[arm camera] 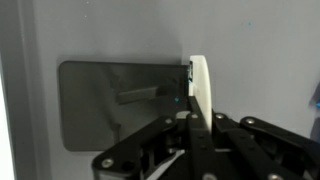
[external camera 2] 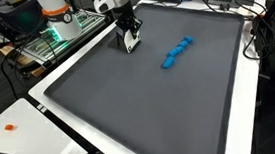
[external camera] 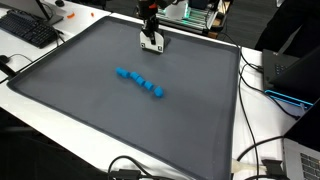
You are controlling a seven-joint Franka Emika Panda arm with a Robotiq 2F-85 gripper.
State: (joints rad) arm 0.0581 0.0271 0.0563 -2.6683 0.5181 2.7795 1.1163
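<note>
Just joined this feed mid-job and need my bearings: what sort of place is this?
Probably a lab or office workbench. A keyboard lies beside the dark mat, loose cables trail past its edge, and lit electronics stand just off the mat.

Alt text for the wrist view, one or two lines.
Shut gripper at the bottom edge, with a narrow white piece standing at its tip; whether it is held or part of the gripper is unclear. Behind it, a darker grey rectangle shows on the grey mat.
</note>
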